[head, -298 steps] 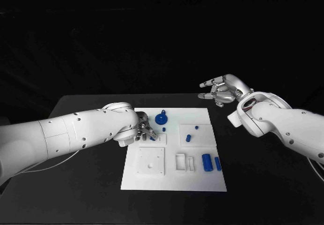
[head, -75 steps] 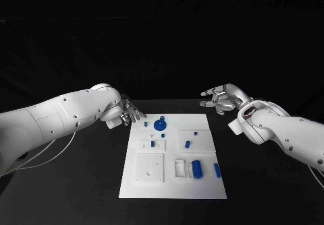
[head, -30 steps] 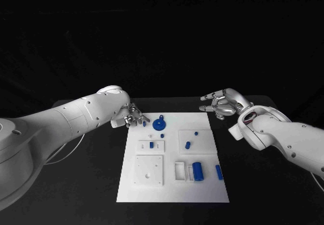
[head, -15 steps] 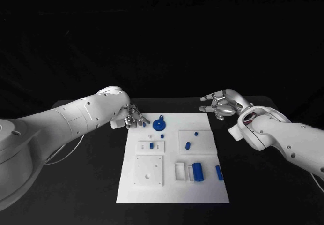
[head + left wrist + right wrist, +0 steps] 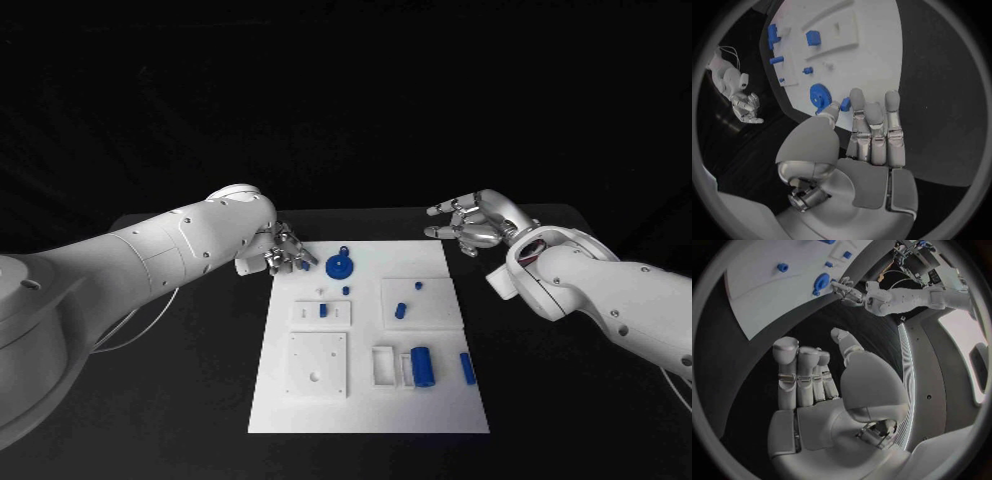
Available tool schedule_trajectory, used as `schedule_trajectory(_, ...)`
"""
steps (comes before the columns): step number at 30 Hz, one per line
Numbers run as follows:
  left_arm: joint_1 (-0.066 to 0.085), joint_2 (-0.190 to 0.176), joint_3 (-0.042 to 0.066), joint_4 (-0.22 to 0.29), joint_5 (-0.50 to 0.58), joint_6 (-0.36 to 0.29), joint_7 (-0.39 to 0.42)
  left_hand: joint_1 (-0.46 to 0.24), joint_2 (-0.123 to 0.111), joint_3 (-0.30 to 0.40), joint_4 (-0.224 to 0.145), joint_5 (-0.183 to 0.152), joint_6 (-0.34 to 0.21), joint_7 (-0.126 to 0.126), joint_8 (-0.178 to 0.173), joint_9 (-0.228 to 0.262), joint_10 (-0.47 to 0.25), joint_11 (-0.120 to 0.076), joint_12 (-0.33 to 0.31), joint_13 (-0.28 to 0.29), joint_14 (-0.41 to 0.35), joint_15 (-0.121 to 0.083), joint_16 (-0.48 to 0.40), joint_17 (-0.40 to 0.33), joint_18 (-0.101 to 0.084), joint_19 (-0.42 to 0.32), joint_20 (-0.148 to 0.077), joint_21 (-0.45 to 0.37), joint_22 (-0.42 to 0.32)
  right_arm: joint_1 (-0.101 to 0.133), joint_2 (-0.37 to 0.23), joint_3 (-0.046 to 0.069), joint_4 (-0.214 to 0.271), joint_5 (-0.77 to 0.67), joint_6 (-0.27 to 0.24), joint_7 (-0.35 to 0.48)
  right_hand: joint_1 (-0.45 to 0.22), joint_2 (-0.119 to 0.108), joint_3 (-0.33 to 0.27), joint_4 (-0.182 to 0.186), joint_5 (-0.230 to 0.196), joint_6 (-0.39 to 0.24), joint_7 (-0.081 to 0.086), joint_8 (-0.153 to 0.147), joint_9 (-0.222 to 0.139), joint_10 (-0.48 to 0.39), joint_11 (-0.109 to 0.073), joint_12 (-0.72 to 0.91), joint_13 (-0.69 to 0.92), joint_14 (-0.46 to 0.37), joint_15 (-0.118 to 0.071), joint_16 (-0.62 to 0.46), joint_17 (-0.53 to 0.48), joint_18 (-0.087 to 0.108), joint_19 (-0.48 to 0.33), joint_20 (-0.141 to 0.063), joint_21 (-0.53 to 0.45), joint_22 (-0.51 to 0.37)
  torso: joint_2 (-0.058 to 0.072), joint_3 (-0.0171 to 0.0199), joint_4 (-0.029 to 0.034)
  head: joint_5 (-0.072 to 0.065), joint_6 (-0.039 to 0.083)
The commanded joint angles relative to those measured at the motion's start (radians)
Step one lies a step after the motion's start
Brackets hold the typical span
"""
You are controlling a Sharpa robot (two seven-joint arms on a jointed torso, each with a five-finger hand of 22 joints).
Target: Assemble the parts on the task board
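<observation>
White task board (image 5: 368, 400) on the black table (image 5: 173, 400), blue parts scattered over it: a round disc (image 5: 339, 264) near the far left corner, a thick cylinder (image 5: 421, 364) and a slim bar (image 5: 466, 367) toward the near right. Left hand (image 5: 278, 253) at the board's far left corner, reaching for a small blue peg (image 5: 845, 104), thumb and finger still open, just beside the disc. Right hand (image 5: 472, 220) off the board's far right corner, above the table, fingers loosely spread and holding nothing.

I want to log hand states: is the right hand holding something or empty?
Empty: the right hand shows a bare palm, fingers apart.
</observation>
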Motion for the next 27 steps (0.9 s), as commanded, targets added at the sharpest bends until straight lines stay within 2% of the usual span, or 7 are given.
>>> schedule_trajectory(1,0.000,-0.001,0.000,0.003,0.024,0.004,0.014,0.003,0.021,-0.009,-0.015,0.007,0.002,-0.005,-0.006,0.001,0.002,-0.001,-0.005,-0.001,-0.008,-0.002,0.000,-0.001,-0.007,-0.005,0.002,0.002,0.021,0.000,0.002,0.001,-0.002,0.000,0.012,0.010,-0.007,-0.003,0.001,0.003,0.006,0.004,0.002,-0.002,0.001,0.000,-0.001,0.001,0.001,0.003,-0.001,0.001,0.001,0.019,0.047,0.000,0.003,0.085,0.001,-0.0004,0.0004,-0.001,-0.002)
schedule_trajectory(10,0.000,-0.003,0.001,0.007,0.042,0.005,0.016,0.023,0.046,-0.005,-0.039,0.019,0.001,-0.008,-0.001,0.009,0.003,-0.002,-0.005,-0.001,-0.008,-0.003,0.000,-0.001,-0.007,-0.005,0.001,0.002,0.021,-0.001,0.006,0.001,-0.006,0.000,0.015,0.010,-0.007,-0.003,0.001,0.003,0.006,0.004,0.002,-0.002,0.001,0.000,-0.001,0.001,0.001,0.003,-0.001,0.001,0.001,0.019,0.047,0.000,0.003,0.085,0.001,-0.0009,-0.0001,0.001,-0.004)
schedule_trajectory(19,0.000,-0.005,0.001,0.012,0.067,0.005,0.016,0.054,0.057,0.010,-0.065,0.041,0.002,-0.012,0.008,0.021,0.006,-0.004,-0.004,-0.001,-0.007,-0.005,0.003,0.000,-0.007,-0.005,0.000,0.004,0.022,-0.001,0.008,0.001,-0.009,0.000,0.017,0.008,-0.008,-0.003,0.003,0.002,0.006,0.002,0.002,-0.002,0.001,0.000,-0.001,0.001,0.002,0.003,-0.001,0.001,0.001,0.019,0.047,0.000,0.004,0.085,0.000,-0.0012,0.0007,-0.001,-0.004)
schedule_trajectory(22,0.000,-0.008,0.001,0.016,0.078,0.003,0.014,0.080,0.066,0.023,-0.077,0.049,0.004,-0.018,0.026,0.055,0.014,-0.007,-0.005,-0.002,-0.003,-0.007,0.005,0.002,-0.007,-0.003,-0.002,0.008,0.022,-0.001,0.008,0.001,-0.009,0.000,0.017,0.008,-0.008,-0.003,0.003,0.002,0.006,0.002,0.002,-0.002,0.001,0.000,-0.001,0.001,0.002,0.003,-0.001,0.001,0.001,0.019,0.047,0.000,0.004,0.085,0.000,-0.0013,0.0009,-0.001,-0.004)
schedule_trajectory(23,0.000,-0.010,0.002,0.018,0.082,0.002,0.014,0.083,0.063,0.027,-0.076,0.052,0.003,-0.018,0.022,0.072,0.016,-0.007,-0.007,-0.003,-0.002,-0.008,0.005,0.004,-0.007,-0.003,-0.003,0.011,0.022,-0.001,0.008,0.001,-0.009,0.000,0.017,0.008,-0.008,-0.003,0.003,0.002,0.006,0.002,0.002,-0.002,0.001,0.000,-0.001,0.001,0.002,0.003,-0.001,0.001,0.001,0.019,0.047,0.000,0.004,0.085,0.000,-0.0012,0.0009,-0.001,-0.003)
schedule_trajectory(27,0.000,-0.013,0.002,0.021,0.091,-0.001,0.012,0.089,0.062,0.033,-0.079,0.056,0.006,-0.018,0.012,0.084,0.018,-0.008,-0.008,-0.002,-0.001,-0.008,0.004,0.006,-0.007,-0.003,-0.003,0.014,0.022,-0.001,0.007,0.001,-0.009,0.000,0.017,0.008,-0.008,-0.003,0.003,0.002,0.006,0.002,0.002,-0.002,0.001,0.000,-0.001,0.001,0.002,0.003,-0.001,0.001,0.001,0.019,0.047,0.000,0.004,0.085,0.000,-0.0010,0.0011,-0.001,-0.003)
